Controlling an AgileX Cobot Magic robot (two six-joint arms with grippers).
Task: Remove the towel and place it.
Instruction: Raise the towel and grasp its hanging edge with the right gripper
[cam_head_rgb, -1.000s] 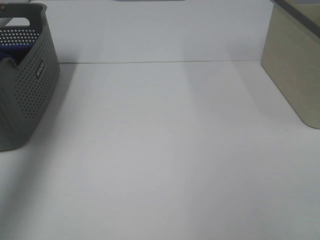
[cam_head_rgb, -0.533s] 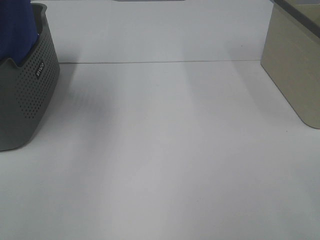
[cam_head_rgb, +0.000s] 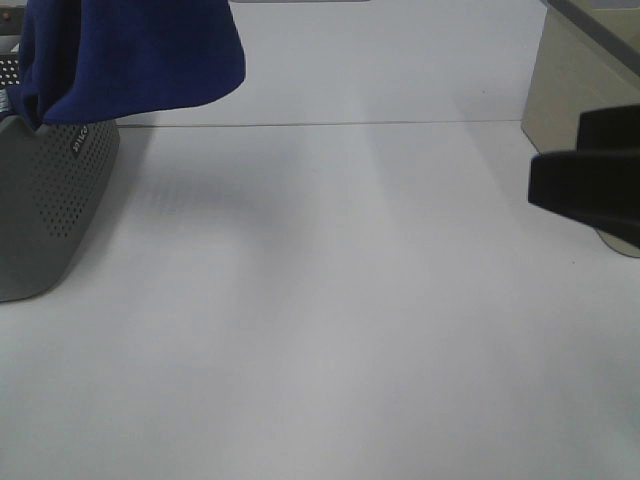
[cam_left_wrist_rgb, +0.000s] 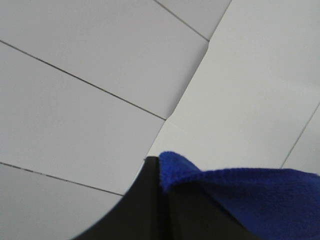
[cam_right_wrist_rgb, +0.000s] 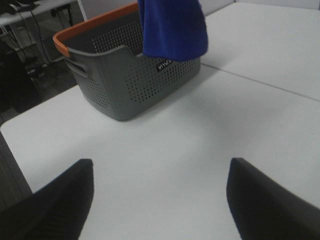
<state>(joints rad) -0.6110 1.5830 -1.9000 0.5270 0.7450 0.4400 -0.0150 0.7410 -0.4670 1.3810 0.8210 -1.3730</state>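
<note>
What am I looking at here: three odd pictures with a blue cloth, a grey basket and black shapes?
This is a robot with two arms, each ending in a two-fingered gripper. One picture looks down from a camera mounted high over the white table; the other two come from cameras on the arms' wrists. The left gripper pinches the blue towel, which hangs over the grey perforated basket at the table's left. The right gripper is open and empty; its black fingers frame its own view. A beige box stands at the right.

Bright diffuse light; soft shadows on table (cam_head_rgb: 330, 330); right tool (cam_right_wrist_rgb: 160, 200) blurred.
</note>
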